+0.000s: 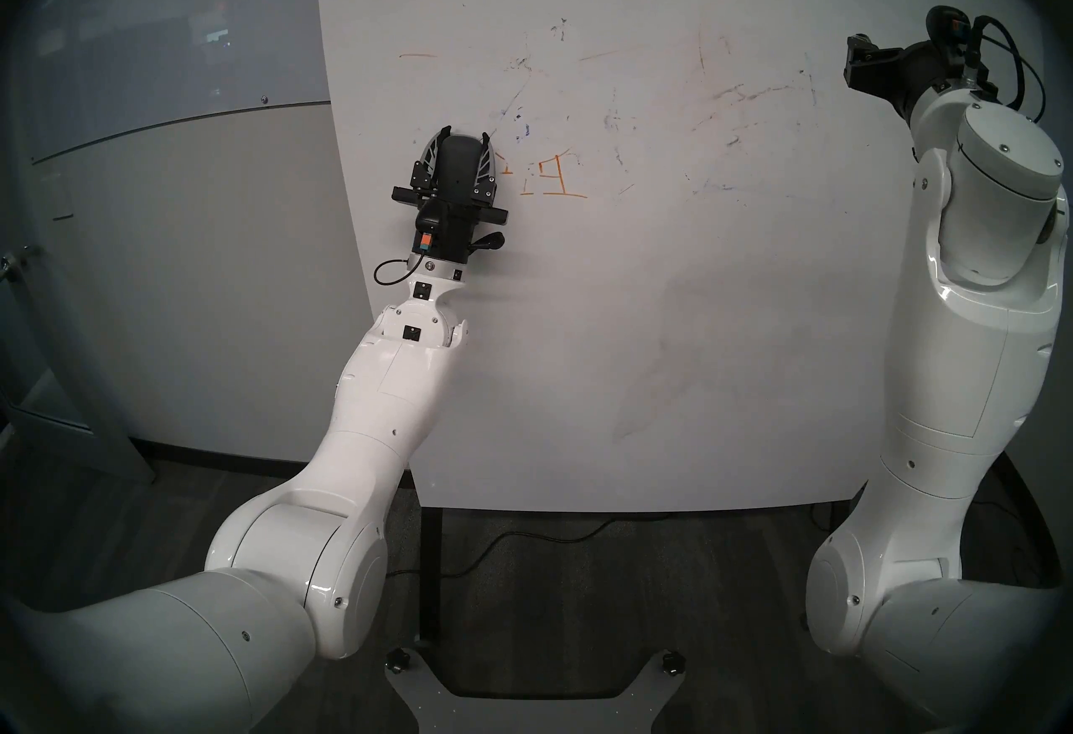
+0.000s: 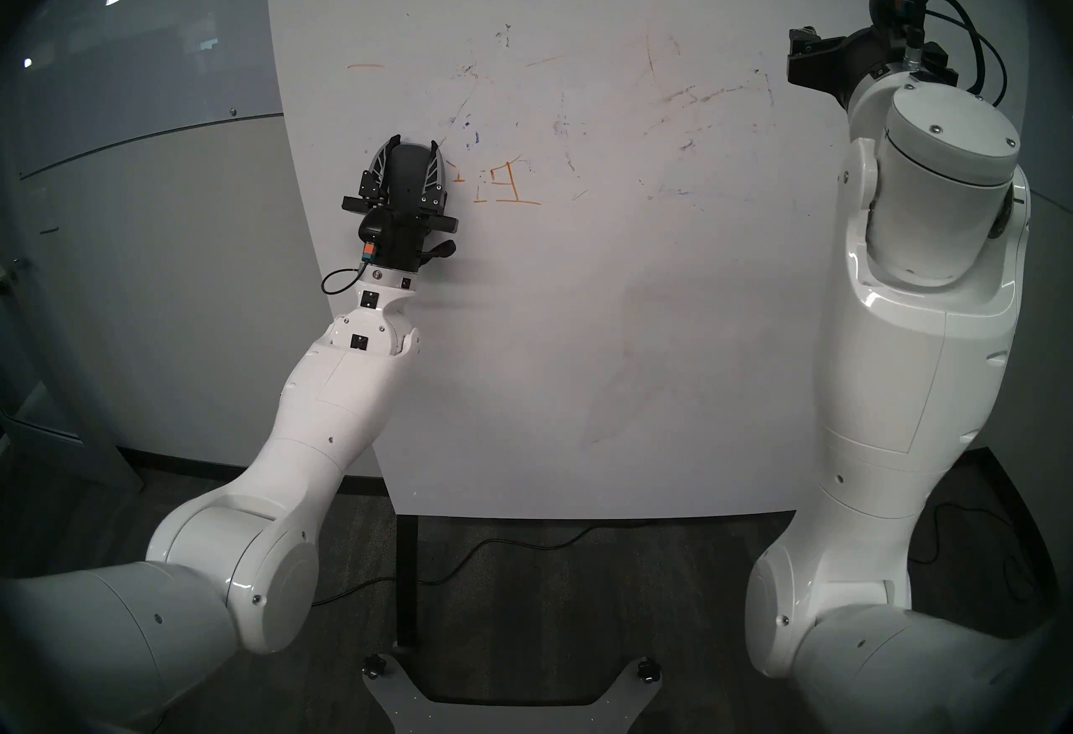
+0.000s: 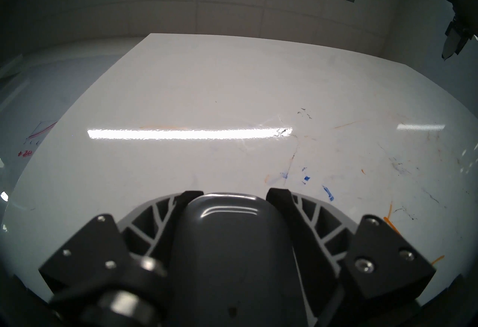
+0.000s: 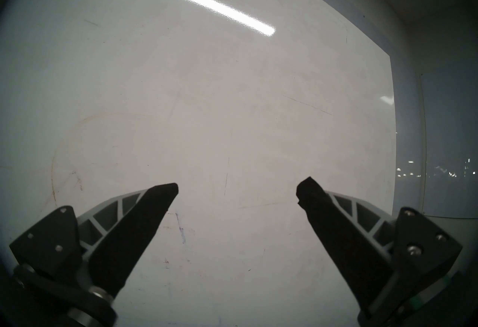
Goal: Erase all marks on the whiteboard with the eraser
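Large glossy white whiteboard (image 1: 638, 338) stands ahead of me, scattered orange, blue, black marks (image 1: 551, 175) across middle. Left gripper (image 1: 463, 138) clamps dark grey oblong eraser (image 1: 458, 161), flat on board just left of orange lines. Right gripper (image 4: 236, 189) idle, jaws spread, empty. I judge risks: steep wrist lifts pad edge, skipping streaks; eraser slips in grip; faint smudges missed.

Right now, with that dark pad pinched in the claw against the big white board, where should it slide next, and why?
Probably a short slide to the robot's right. The left claw grips the dark grey oblong eraser against the large glossy white whiteboard, and the bright orange boxy lines sit just beside it on that side, with blue flecks slightly above. That looks like the nearest unwiped ink.
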You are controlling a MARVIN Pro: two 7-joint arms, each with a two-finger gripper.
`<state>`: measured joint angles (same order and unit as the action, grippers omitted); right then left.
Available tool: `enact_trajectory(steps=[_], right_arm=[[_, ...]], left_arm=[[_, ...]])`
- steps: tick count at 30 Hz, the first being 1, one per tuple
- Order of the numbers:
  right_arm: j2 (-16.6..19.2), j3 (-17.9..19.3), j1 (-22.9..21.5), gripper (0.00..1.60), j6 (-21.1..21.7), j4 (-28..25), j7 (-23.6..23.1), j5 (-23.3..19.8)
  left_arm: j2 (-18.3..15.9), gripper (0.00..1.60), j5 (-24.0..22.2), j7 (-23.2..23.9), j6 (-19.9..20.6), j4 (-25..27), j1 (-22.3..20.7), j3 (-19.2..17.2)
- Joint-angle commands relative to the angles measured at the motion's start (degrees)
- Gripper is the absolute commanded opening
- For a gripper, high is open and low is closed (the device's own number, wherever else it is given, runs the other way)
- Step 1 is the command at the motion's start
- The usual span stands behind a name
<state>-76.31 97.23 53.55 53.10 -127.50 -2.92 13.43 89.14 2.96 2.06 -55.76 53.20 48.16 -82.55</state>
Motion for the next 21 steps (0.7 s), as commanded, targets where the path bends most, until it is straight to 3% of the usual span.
enact_trajectory(steps=[1, 6, 7, 8, 21], right_arm=[[0.1, 0.1, -0.5, 1.60, 0.0, -0.6, 0.0, 0.0], [0.2, 0.1, -0.5, 1.60, 0.0, -0.6, 0.1, -0.1], [0.2, 0.0, -0.5, 1.60, 0.0, -0.6, 0.1, -0.1], [0.2, 0.0, -0.5, 1.60, 0.0, -0.5, 0.2, -0.1], [0.3, 0.0, -0.4, 1.60, 0.0, -0.5, 0.4, -0.4]], left_arm=[[-0.5, 0.00, 0.3, -1.7, 0.8, -2.1, -5.3, -1.7], [-0.3, 0.00, 1.1, -2.2, 0.8, -2.2, -5.3, -1.7], [-0.7, 1.15, 1.9, -2.2, 0.8, -2.0, -5.3, -1.6], [-0.6, 1.60, 2.2, -2.5, 0.8, -2.2, -5.3, -1.7], [-0.9, 1.60, 5.5, -4.2, 0.8, -2.1, -5.4, -1.7]])
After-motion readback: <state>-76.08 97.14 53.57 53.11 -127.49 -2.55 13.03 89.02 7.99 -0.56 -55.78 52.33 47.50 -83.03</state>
